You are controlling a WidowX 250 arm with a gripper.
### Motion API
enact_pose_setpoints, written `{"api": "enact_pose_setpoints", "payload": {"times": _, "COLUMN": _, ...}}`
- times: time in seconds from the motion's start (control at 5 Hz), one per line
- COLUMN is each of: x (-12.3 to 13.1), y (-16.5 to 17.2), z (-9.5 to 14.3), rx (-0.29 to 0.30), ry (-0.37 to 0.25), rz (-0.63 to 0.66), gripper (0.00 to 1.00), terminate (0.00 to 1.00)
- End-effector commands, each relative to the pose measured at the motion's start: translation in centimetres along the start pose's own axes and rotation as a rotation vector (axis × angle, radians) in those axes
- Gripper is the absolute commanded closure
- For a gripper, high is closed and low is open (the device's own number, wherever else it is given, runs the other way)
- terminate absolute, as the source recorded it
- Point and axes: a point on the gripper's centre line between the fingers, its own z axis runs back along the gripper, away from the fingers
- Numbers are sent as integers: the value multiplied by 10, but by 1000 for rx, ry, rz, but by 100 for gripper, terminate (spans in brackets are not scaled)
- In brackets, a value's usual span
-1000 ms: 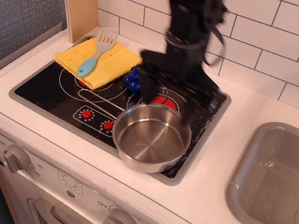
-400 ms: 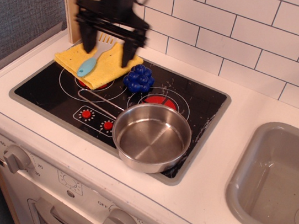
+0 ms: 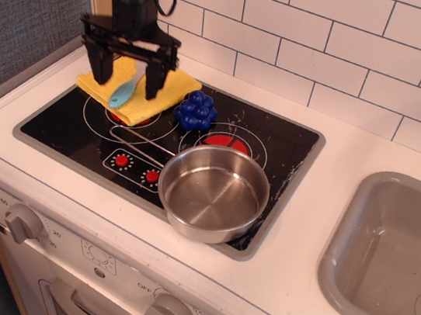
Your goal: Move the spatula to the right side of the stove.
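Observation:
The spatula (image 3: 123, 93) lies on a yellow cloth (image 3: 150, 96) at the back left of the black stove (image 3: 88, 132). Only its light blue handle shows; its pale head is hidden behind the gripper. My gripper (image 3: 123, 79) hangs open just above the spatula, one finger (image 3: 97, 63) on the left of it and the other finger (image 3: 152, 79) on the right. The jaws straddle the spatula without closing on it.
A steel pot (image 3: 212, 193) stands on the stove's front right. A blue berry-like toy (image 3: 195, 110) sits by the cloth. A grey sink (image 3: 384, 260) is at the right. A wooden post (image 3: 99, 1) and tiled wall stand behind.
The arm has swung from above the pot at the stove's right to the back left and has come down over the spatula, jaws still open.

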Motion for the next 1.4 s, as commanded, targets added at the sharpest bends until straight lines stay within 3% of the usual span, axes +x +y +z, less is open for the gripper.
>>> {"api": "enact_pose_setpoints", "payload": {"times": 0.0, "x": 9, "y": 10, "z": 3, "rx": 15, "ry": -23, "rz": 22, "gripper": 0, "terminate": 0}}
{"api": "enact_pose_setpoints", "payload": {"times": 0.6, "x": 10, "y": 16, "z": -6, "rx": 19, "ry": 2, "rz": 22, "gripper": 0, "terminate": 0}}
{"api": "enact_pose_setpoints", "payload": {"times": 0.8, "x": 10, "y": 14, "z": -8, "rx": 13, "ry": -1, "rz": 12, "gripper": 100, "terminate": 0}}
{"api": "enact_pose_setpoints", "payload": {"times": 1.2, "x": 10, "y": 7, "z": 0, "rx": 19, "ry": -10, "rz": 0, "gripper": 100, "terminate": 0}}
